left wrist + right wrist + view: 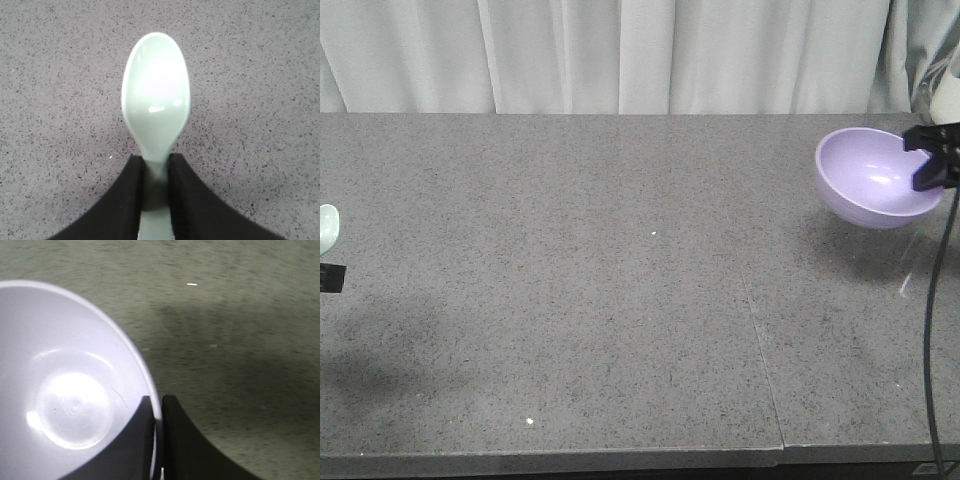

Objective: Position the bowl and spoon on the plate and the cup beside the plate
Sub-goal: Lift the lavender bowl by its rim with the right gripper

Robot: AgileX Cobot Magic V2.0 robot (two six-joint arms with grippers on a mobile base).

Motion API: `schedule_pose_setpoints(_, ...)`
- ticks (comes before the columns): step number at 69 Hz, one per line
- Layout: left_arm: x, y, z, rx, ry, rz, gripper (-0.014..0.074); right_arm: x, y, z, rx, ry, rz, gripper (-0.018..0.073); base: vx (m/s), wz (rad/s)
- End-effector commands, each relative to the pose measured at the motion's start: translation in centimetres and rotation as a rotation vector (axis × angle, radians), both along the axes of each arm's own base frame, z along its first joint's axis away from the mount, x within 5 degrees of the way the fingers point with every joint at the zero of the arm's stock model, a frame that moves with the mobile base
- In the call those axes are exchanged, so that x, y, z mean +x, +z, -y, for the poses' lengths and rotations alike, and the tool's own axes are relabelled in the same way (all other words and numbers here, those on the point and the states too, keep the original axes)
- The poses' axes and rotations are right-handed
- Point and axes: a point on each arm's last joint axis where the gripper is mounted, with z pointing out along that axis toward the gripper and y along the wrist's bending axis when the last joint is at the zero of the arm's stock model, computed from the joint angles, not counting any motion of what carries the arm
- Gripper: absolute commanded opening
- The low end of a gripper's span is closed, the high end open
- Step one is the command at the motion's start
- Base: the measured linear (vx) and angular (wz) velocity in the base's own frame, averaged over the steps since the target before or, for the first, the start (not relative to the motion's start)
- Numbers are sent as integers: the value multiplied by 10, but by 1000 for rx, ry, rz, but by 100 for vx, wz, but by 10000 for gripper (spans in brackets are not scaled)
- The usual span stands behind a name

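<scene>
Both arms are cropped by the front view's edges, and only a dark tip of the left gripper (330, 277) and a sliver of the spoon (327, 228) show at far left. Its wrist view shows the fingers clamped on the spoon's handle, scoop pointing away, above the grey table (620, 300). At far right the right gripper (932, 160) reaches in (a cable (932, 350) trailing below) and pinches the rim of the bowl (873, 183), one finger inside and one outside, with the bowl tilted above its shadow.
</scene>
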Motion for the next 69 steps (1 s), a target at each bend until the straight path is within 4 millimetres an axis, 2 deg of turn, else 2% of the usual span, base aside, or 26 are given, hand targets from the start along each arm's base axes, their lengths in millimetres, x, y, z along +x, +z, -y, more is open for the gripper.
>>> schedule_pose_setpoints(1, 1, 15, 0, -13, 6, 97, 55, -19, 41, -27, 1, 36, 137, -2, 0, 0)
schedule_pose_setpoints(20, 1, 15, 0, -13, 6, 97, 55, -75, 35, -86, 9, 140, 163, -2, 0, 0)
schedule_pose_setpoints(33, 1, 15, 0, -13, 6, 97, 55, -108, 27, -114, 17, 217, 139, -2, 0, 0)
schedule_pose_setpoints(52, 1, 15, 0, -13, 6, 97, 55, -147, 12, -131, 30, 241, 131, -2, 0, 0)
schedule_pose_setpoints(69, 1, 16, 0, -13, 6, 98, 55, -173, 6, -126, 29, 233, 150, -2, 0, 0)
